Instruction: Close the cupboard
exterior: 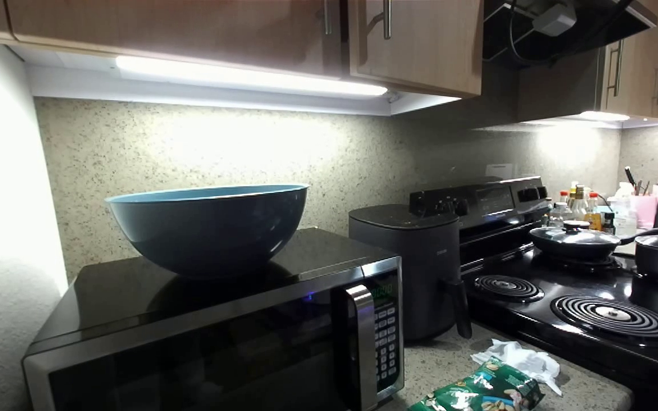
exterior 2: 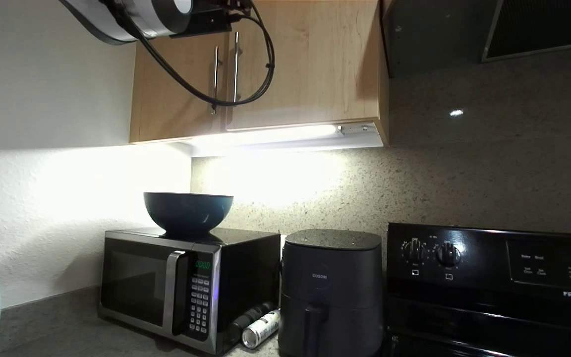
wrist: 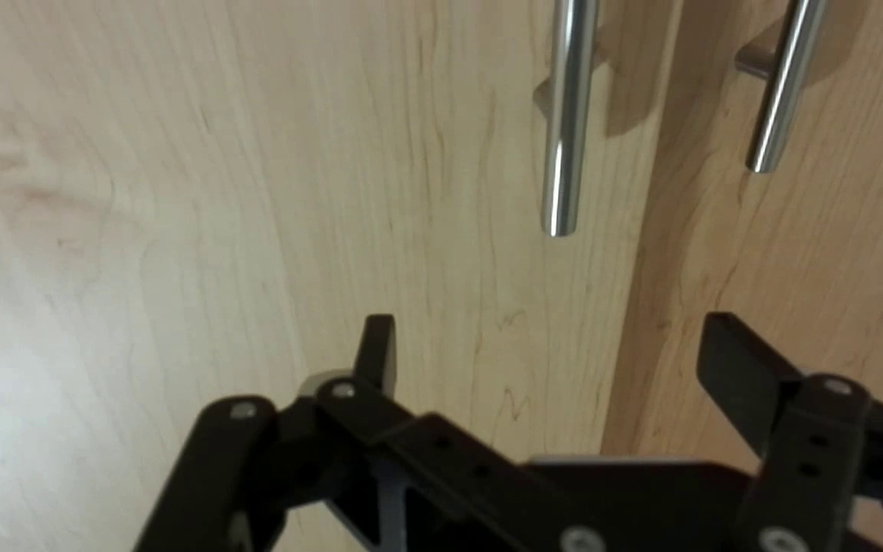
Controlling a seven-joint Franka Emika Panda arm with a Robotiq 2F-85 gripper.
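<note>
Pincer (wrist: 549,349) stands wide before the cupboard (exterior 2: 310,69); in an exterior view, one door (exterior: 432,51) sits slightly proud of the adjacent door (exterior: 180,25).

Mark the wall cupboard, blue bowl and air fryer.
Wall cupboard (exterior 2: 298,69), in an exterior view: door front.
Blue bowl (exterior: 215,234), in an exterior view: outer wall.
Air fryer (exterior 2: 332,285), in an exterior view: body front.

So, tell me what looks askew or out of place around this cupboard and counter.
The cupboard door nearer the range hood seems slightly ajar: in an exterior view a dark gap parts it from its neighbour. Also, a can lies on its side by the microwave, and a crumpled white thing lies beside the green bag.
</note>
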